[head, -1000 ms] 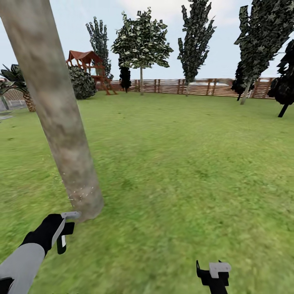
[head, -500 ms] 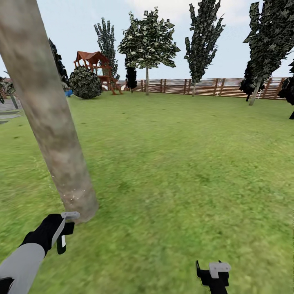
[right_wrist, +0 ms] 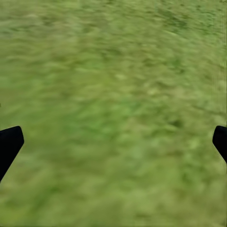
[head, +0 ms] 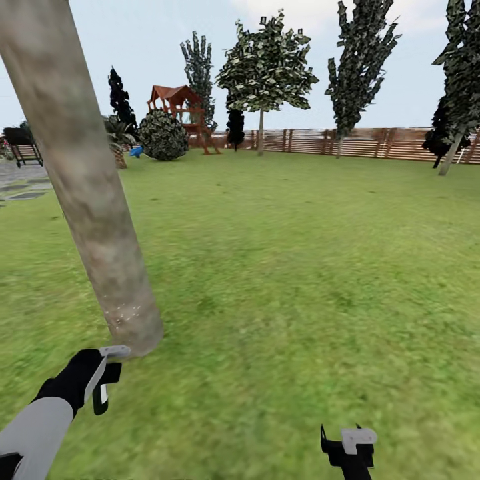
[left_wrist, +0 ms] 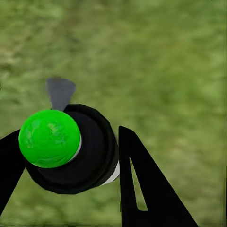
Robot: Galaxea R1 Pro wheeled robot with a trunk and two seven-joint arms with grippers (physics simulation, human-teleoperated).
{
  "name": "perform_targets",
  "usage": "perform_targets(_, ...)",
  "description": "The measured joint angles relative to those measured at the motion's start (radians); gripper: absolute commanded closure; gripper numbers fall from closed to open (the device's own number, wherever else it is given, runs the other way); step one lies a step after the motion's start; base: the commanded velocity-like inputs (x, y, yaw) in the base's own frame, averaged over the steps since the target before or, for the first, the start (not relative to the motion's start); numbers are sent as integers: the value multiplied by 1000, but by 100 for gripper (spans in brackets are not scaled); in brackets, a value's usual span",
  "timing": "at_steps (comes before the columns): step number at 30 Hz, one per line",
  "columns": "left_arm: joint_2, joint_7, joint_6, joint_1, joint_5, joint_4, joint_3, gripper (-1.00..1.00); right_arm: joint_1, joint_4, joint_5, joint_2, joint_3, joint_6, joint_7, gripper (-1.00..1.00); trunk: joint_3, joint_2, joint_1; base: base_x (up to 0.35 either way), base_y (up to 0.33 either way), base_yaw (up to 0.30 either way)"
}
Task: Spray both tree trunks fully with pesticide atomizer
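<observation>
A thick grey-tan mottled tree trunk [head: 87, 193] leans up the left of the head view, with fine white specks near its base. My left gripper [head: 103, 383] hovers just in front of that base, shut on the pesticide atomizer [head: 115, 351], whose grey nozzle pokes out towards the trunk. In the left wrist view the atomizer [left_wrist: 49, 138] shows a bright green round cap on a black body, held between the fingers of the left gripper [left_wrist: 71, 175]. My right gripper [head: 347, 443] hangs low over the grass floor [head: 300, 267], and the right gripper [right_wrist: 113, 144] is open with nothing between its fingers.
The lawn stretches out to a brown slatted fence [head: 360, 141]. A leafy tree with a pale stem [head: 261, 67] and dark cone-shaped trees [head: 360, 60] stand along it. A red-roofed play tower [head: 177, 110], a round bush [head: 162, 135] and paving [head: 17, 190] lie far left.
The whole picture has slid to the right, so the camera has turned left. Both grippers hold the same pose, and the atomizer stays in the left one.
</observation>
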Motion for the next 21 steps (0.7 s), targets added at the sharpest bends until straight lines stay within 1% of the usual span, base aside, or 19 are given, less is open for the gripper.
perform_targets(3,3,0,-1,0,-3,0,0,100,0,0,0,0,0,0,0,-100,0,0,0,136,-208,278)
perform_targets(7,10,0,-2,0,0,-1,0,100,0,-1,-1,0,-1,0,0,-100,0,0,0,33,-41,269)
perform_targets(10,1,-4,-2,-6,3,-4,-8,100,0,-1,-1,0,-1,0,0,-100,0,0,0,3,-3,82)
perform_targets(12,-5,-13,-1,-16,4,-5,-9,100,0,-1,-1,0,-1,0,0,-100,0,0,0,1,-1,18)
perform_targets(13,-12,-16,0,-25,7,-6,-10,100,0,-1,0,0,-1,0,0,-100,0,0,0,0,0,8)
perform_targets(15,-15,-18,2,-40,3,-5,-10,100,0,-1,0,0,-1,0,0,-100,0,0,0,0,0,4)
perform_targets(17,-10,-22,4,-56,1,-5,-10,100,0,0,0,0,-1,0,0,-100,0,0,0,0,0,1)
perform_targets(19,4,-33,9,-70,-7,-5,-11,100,0,0,0,0,-1,0,0,-100,0,0,0,0,0,0)
perform_targets(20,24,-41,12,-78,-15,-4,-12,100,0,0,0,0,-1,0,0,-100,0,0,0,0,0,0)
perform_targets(21,53,-48,15,-85,-14,-5,-10,100,0,0,0,0,0,0,0,-100,0,0,0,0,0,0)
